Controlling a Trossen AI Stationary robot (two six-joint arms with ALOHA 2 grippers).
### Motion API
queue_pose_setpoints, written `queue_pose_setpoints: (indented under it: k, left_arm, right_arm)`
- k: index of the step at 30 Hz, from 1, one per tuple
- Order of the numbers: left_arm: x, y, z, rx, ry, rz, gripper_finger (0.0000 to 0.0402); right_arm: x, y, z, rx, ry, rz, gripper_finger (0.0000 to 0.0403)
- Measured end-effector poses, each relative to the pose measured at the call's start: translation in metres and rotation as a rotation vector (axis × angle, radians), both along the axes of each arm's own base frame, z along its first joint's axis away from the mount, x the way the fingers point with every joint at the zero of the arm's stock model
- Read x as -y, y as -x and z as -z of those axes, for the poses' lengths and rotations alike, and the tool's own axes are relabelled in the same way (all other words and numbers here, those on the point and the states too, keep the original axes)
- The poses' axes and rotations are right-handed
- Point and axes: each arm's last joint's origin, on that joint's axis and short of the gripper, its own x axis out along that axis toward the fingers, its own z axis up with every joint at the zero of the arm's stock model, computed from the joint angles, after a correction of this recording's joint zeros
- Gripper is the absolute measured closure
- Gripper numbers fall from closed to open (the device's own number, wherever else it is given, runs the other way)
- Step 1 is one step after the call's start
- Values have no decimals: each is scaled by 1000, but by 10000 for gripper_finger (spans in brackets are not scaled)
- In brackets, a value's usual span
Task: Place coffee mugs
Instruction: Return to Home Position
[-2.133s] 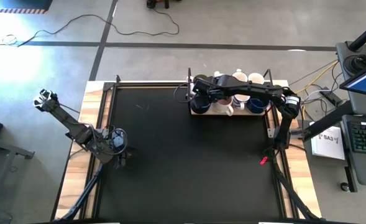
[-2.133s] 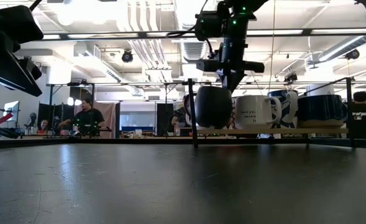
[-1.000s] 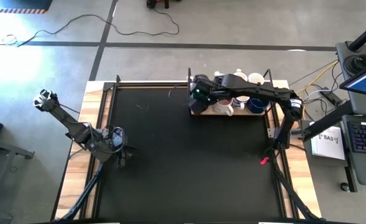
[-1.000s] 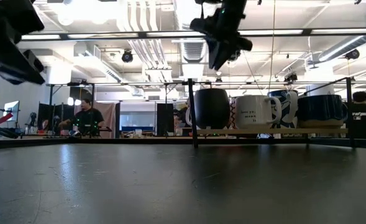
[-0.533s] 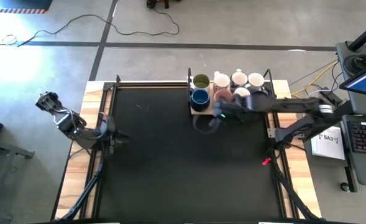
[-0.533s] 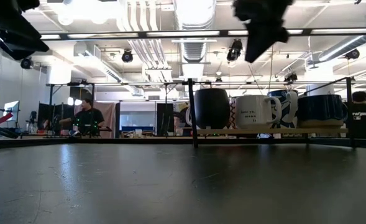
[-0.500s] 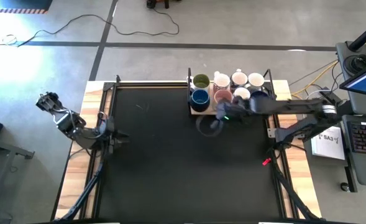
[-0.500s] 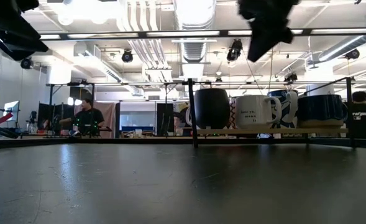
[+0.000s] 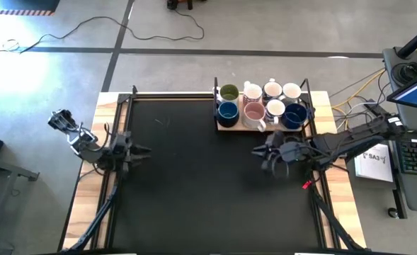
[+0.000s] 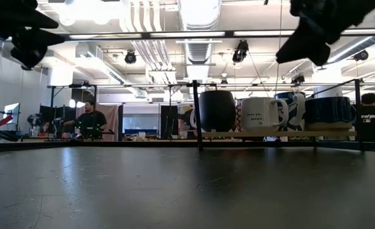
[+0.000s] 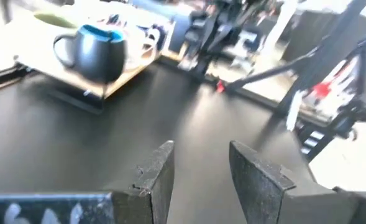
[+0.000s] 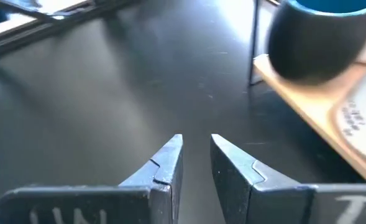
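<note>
Eight coffee mugs stand upright in two rows on a wooden tray at the mat's far right. The far row holds a green-inside mug and three white ones. The near row holds a dark blue mug, a pink one, a white one and another dark blue one. My right gripper hangs open over bare mat, on the near side of the tray, holding nothing. My left gripper is open at the mat's left edge, pointing right. In the left wrist view the dark blue mug shows far off.
A black wire frame rises around the tray. The right wrist view shows the dark blue mug and the tray's wooden edge beyond my open gripper. Wooden strips border the black mat. People stand in the room behind.
My right gripper rose off the dark blue mug at the tray's near left corner, leaving it standing there. It then drew back toward the table's near right. My left gripper lifted and swung a little toward the far edge, turning toward the right.
</note>
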Motion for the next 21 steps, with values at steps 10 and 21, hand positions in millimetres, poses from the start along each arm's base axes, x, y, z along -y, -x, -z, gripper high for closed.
queue_pose_setpoints:
  k: [10, 21]
  left_arm:
    - [16, -21, 50, 236, -60, 19, 267]
    - [14, -22, 60, 251, -123, -16, 267]
  right_arm:
    - [-14, 19, 48, 146, 41, -149, 335]
    - [-17, 33, 88, 333, 90, -292, 335]
